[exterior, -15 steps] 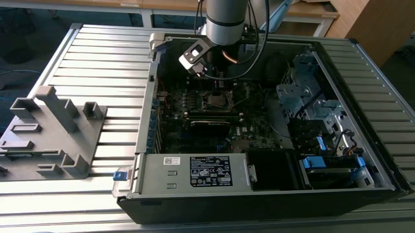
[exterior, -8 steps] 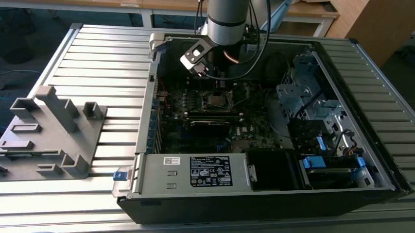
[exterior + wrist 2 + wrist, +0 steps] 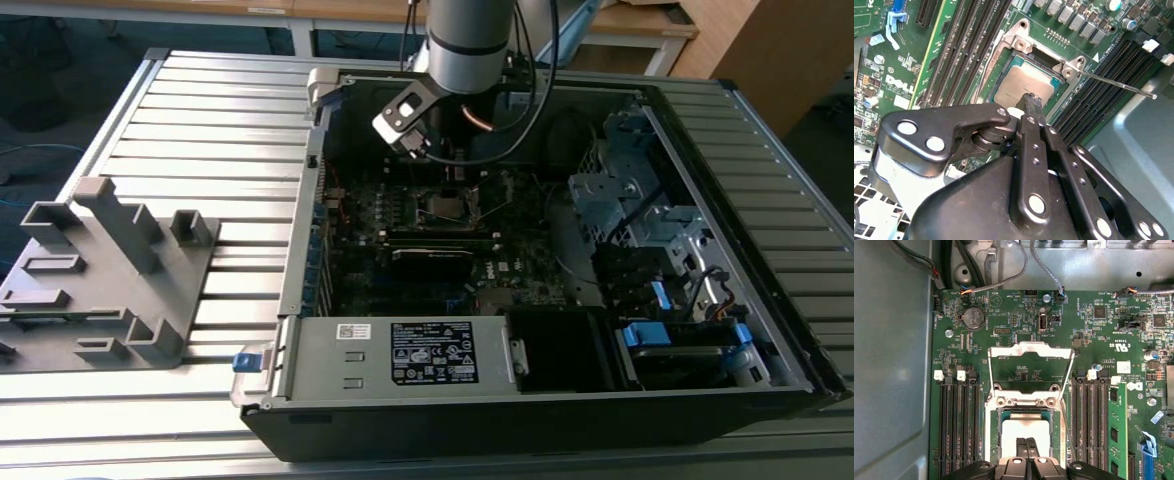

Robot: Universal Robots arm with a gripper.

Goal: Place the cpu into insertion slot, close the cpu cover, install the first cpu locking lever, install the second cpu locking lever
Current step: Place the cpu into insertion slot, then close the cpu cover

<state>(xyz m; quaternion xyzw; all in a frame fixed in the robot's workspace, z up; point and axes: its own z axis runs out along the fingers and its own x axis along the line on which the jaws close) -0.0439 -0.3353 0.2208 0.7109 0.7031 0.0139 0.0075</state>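
I read the hand (image 3: 1027, 441) as narrow, fingers pressed together, tips right over the cpu (image 3: 1014, 427). Cpu sits in the insertion slot (image 3: 1026, 413). Cpu cover (image 3: 1031, 348) is flipped up open, and the lever (image 3: 1114, 84) sticks out free.

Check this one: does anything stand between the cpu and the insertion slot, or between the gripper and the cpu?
Nothing visible does. In the first wrist view the cpu already lies within the insertion slot, the cpu cover is swung up clear of it, and the gripper hangs directly over the cpu's bare top.
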